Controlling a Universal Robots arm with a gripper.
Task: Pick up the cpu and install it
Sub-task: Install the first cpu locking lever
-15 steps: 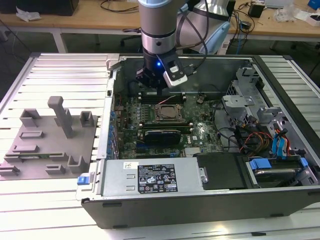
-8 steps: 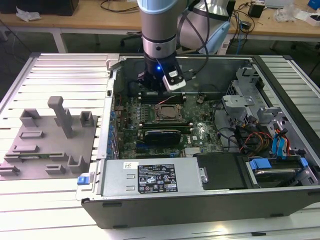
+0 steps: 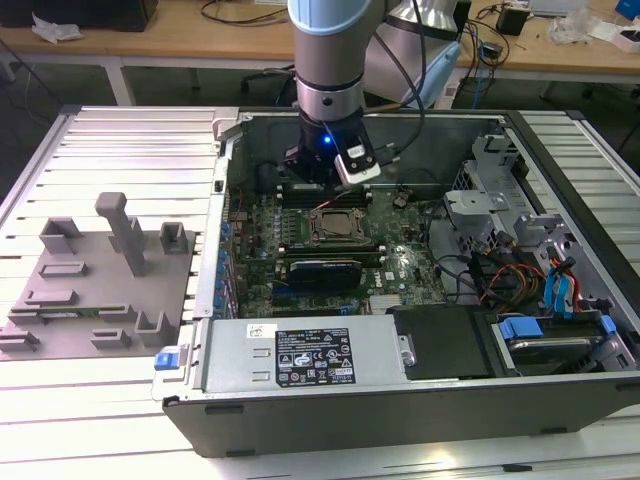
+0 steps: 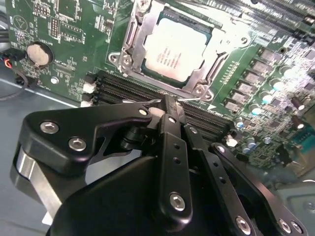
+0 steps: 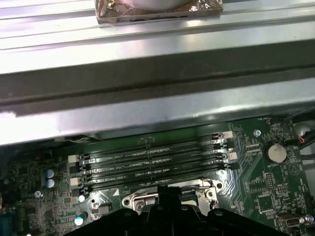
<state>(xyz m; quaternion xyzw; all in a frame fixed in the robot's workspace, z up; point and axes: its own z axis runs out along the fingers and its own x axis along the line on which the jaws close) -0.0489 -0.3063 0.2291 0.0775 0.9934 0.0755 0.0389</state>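
The cpu point(image 4: 174, 49), a small square chip with a pale silver top, lies flat inside the dark metal-framed socket point(image 4: 129, 46) on the green motherboard. In the exterior view the cpu point(image 3: 336, 226) sits in the middle of the open computer case. My gripper point(image 4: 170, 104) hangs above the memory slots just beside the socket, its black fingers shut together with nothing between them. Seen from outside, the gripper point(image 3: 322, 178) is slightly behind the socket, under the arm's blue light.
Black memory slots point(image 5: 152, 164) run along the socket, next to the case wall point(image 5: 147, 98). A power supply point(image 3: 300, 355) fills the case front, with drive cages and cables point(image 3: 500, 270) on the exterior view's right. A grey tray point(image 3: 100, 280) with posts lies outside, left.
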